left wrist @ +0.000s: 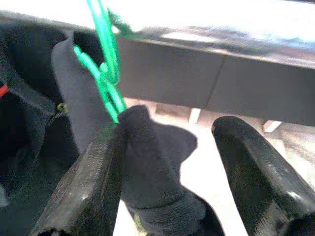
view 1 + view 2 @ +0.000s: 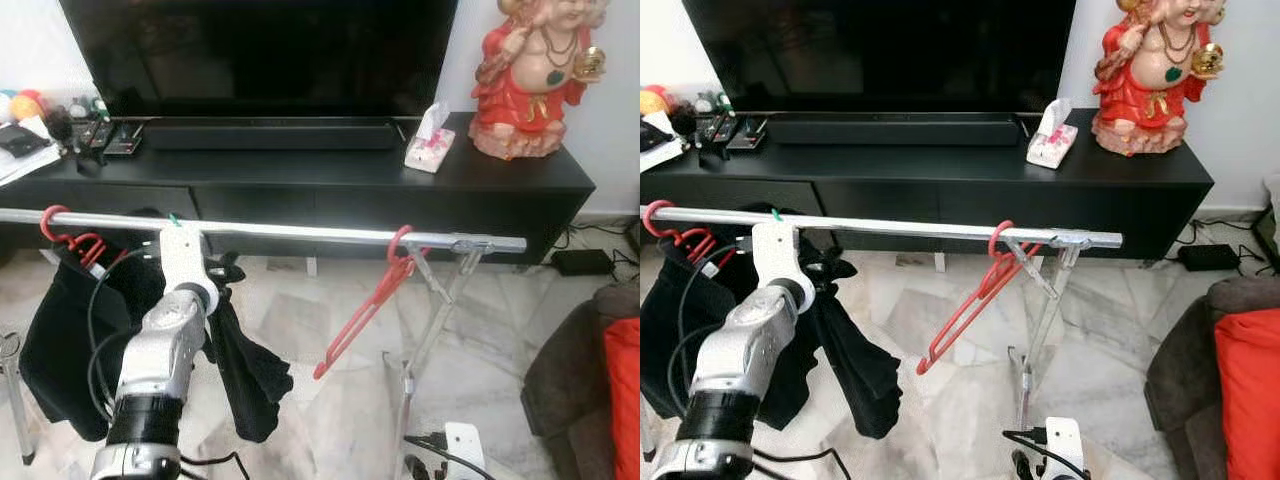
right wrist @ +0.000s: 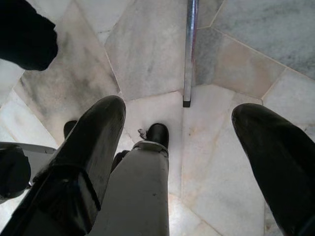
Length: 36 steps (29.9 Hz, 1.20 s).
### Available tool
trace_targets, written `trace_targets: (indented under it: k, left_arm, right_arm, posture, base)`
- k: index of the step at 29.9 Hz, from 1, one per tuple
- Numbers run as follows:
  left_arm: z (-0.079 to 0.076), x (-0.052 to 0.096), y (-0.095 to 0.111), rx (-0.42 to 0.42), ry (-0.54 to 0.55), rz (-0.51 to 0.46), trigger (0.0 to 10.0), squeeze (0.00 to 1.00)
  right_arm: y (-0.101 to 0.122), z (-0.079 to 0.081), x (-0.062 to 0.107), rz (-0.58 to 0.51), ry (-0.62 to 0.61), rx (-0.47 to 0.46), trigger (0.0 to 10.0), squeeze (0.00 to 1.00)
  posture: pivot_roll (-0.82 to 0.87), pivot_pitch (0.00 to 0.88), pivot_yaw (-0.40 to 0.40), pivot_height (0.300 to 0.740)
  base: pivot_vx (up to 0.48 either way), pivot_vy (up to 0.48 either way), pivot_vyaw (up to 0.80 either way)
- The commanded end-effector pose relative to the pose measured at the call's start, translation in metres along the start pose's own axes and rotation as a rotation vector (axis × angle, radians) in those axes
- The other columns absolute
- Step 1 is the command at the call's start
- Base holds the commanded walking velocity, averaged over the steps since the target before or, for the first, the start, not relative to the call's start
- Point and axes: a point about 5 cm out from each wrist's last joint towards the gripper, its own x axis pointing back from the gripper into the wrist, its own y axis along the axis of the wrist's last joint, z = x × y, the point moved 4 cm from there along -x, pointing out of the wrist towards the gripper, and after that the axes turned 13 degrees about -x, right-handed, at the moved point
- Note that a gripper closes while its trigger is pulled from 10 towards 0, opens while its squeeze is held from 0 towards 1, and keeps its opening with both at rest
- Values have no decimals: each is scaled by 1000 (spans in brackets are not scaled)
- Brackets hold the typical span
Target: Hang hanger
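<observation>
Near the rail's (image 2: 300,232) left end, the left gripper (image 1: 165,162) is spread around the dark cloth (image 1: 147,162) under the green hanger (image 1: 106,73): light, stiff plastic, best held at its neck. The right gripper (image 3: 179,147) hangs spread over the floor.

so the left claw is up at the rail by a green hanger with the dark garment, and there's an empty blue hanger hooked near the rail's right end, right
Not quite: the empty hanger near the right end of the rail is red, not blue, as the left eye view shows. The rest holds: the left claw is up at the rail by the green hanger carrying the dark garment.
</observation>
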Motion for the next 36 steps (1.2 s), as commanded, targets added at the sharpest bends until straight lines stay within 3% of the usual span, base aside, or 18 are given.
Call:
trace_targets:
  k: [1,12,14,17,19,20,21,22,23,24,25,30,36]
  left_arm:
    - [4,-1,-2,-3,23,43,10000,0]
    - [9,0,-17,-17,64,128,10000,0]
    - [9,0,-19,-23,66,133,4039,0]
    - [8,1,-19,-23,65,134,3804,0]
    - [7,1,-18,-24,65,127,784,0]
    - [7,1,-17,-24,67,123,745,0]
    - [8,1,-16,-31,73,117,902,0]
    - [10,1,-12,-61,83,104,3451,0]
    - [11,2,-10,-78,86,97,3451,0]
    - [12,3,-8,-92,89,91,6157,0]
    - [14,4,-5,-108,94,81,10000,0]
    - [15,8,-4,-134,84,74,10000,0]
    - [-5,15,-26,-204,-76,153,10000,0]
  right_arm:
    - [-1,0,0,7,2,-5,10000,0]
    - [-1,1,0,9,9,2,10000,0]
    - [-1,2,0,8,9,0,10000,0]
    - [0,2,0,7,9,-1,10000,0]
    - [-1,2,0,8,10,-1,10000,0]
    - [-1,2,0,8,10,0,10000,0]
    - [-1,2,0,9,10,0,10000,0]
    - [-1,2,0,9,11,0,10000,0]
    - [-1,2,0,8,11,-1,10000,0]
    - [-1,2,0,9,11,0,10000,0]
    - [-1,1,0,9,11,1,10000,0]
    - [-1,1,0,9,11,1,10000,0]
    - [0,2,0,8,11,4,10000,0]
  posture:
    - [-39,57,4,740]
    - [-35,63,2,740]
    - [-36,64,2,740]
    - [-36,64,2,740]
    - [-35,65,1,740]
    - [-35,65,1,740]
    - [-35,65,1,740]
    - [-37,66,0,740]
    - [-35,66,0,740]
    - [-35,66,0,740]
    - [-33,66,0,740]
    - [-33,66,0,740]
    - [-29,63,-2,740]
  base:
    - [0,0,0]
    - [0,0,0]
    - [0,0,0]
    - [0,0,0]
    - [0,0,0]
    - [0,0,0]
    - [0,0,0]
    - [0,0,0]
    - [0,0,0]
    - [0,0,0]
    - [0,0,0]
    - [0,0,0]
    - [0,0,0]
